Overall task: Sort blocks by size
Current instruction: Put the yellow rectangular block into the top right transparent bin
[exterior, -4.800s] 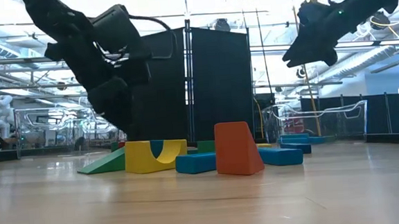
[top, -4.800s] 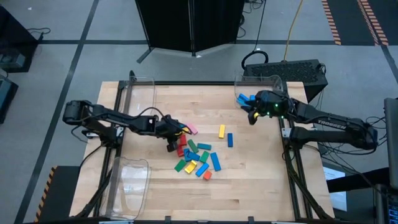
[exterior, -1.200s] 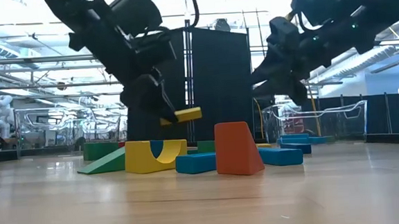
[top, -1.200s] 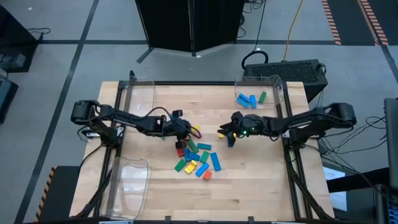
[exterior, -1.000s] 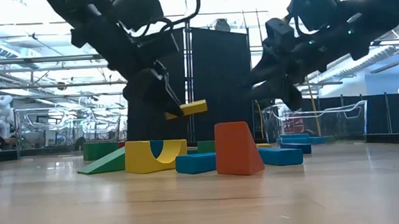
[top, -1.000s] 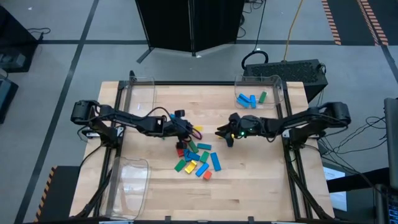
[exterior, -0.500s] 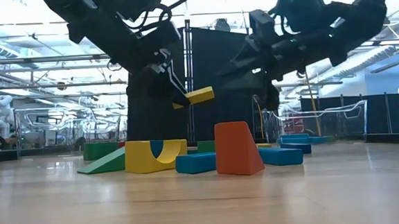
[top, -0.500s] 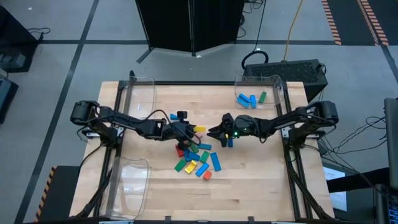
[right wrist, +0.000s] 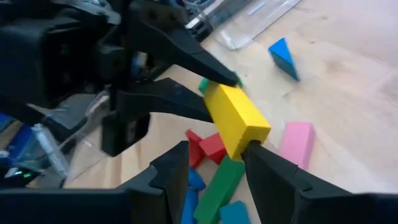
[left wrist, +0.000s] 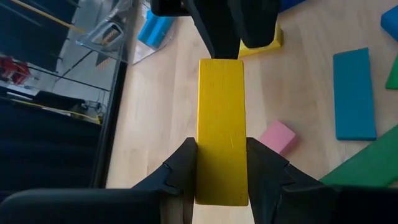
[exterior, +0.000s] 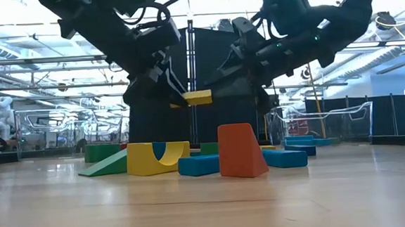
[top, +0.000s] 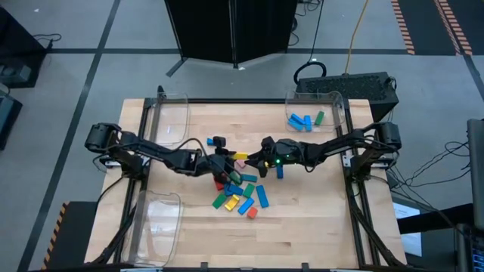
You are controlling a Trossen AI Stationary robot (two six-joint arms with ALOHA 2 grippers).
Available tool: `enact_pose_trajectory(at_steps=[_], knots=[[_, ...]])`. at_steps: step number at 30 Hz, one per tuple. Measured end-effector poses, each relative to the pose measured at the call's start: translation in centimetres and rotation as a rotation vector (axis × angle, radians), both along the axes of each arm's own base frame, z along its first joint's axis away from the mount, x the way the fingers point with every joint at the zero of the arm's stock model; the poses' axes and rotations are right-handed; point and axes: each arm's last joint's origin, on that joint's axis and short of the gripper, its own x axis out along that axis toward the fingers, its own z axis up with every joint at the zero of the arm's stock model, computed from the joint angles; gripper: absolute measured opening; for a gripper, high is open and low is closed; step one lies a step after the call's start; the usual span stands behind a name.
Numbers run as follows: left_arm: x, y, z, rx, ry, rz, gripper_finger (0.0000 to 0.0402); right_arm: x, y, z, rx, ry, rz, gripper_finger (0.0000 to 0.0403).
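My left gripper [left wrist: 221,149] is shut on a yellow bar block [left wrist: 221,118] and holds it above the middle of the table [top: 318,219]. My right gripper [right wrist: 216,152] is open and comes in from the table's right. Its fingertips stand at the free end [right wrist: 249,132] of that yellow block [exterior: 198,97]. Below lie several loose blocks [top: 240,195] in blue, green, red and yellow. A pink block [left wrist: 277,135] lies flat just beneath the held bar. My left gripper pinches the yellow block's two long sides [left wrist: 200,163] between its two fingers, at the end nearest the wrist. The fingers come from the table's left, slanting down, and lie along the block. The block is lifted clear and about level. My right gripper's fingers [right wrist: 264,165] flank the block's free end; I cannot tell whether they touch it.
A clear bin [top: 333,102] at the far right holds blue blocks and a green one [top: 305,121]. Clear bins stand at the far left [top: 170,113] and near left [top: 157,219]. An orange wedge [exterior: 241,151] and a yellow arch [exterior: 157,158] show in the low view.
My right gripper has gone toward the table's left until its fingertips reach the yellow block's free end. My left gripper has rolled at the wrist and carried the block a little up and toward the right; the block, tilted before, now sits about level.
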Motion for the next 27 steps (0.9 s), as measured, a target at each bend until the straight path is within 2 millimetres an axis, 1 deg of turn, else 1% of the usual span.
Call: enact_pose_trajectory(at_steps=[7,16,22,27], knots=[[0.05,-0.25,0.15,0.014,-0.016,0.011,0.0098,-0.21,-0.05,0.39,-0.026,0.009,-0.020,0.0146],[0.13,-0.53,0.37,0.015,-0.031,0.008,0.0099,-0.28,-0.04,0.18,-0.022,0.032,-0.022,0.0146],[0.09,-0.52,0.39,0.015,-0.027,0.009,0.0100,-0.26,0.35,0.28,-0.023,0.027,-0.010,0.0146],[0.10,-0.70,0.41,0.013,-0.030,0.001,0.0100,-0.26,0.25,0.37,-0.033,0.022,-0.027,0.0146]])
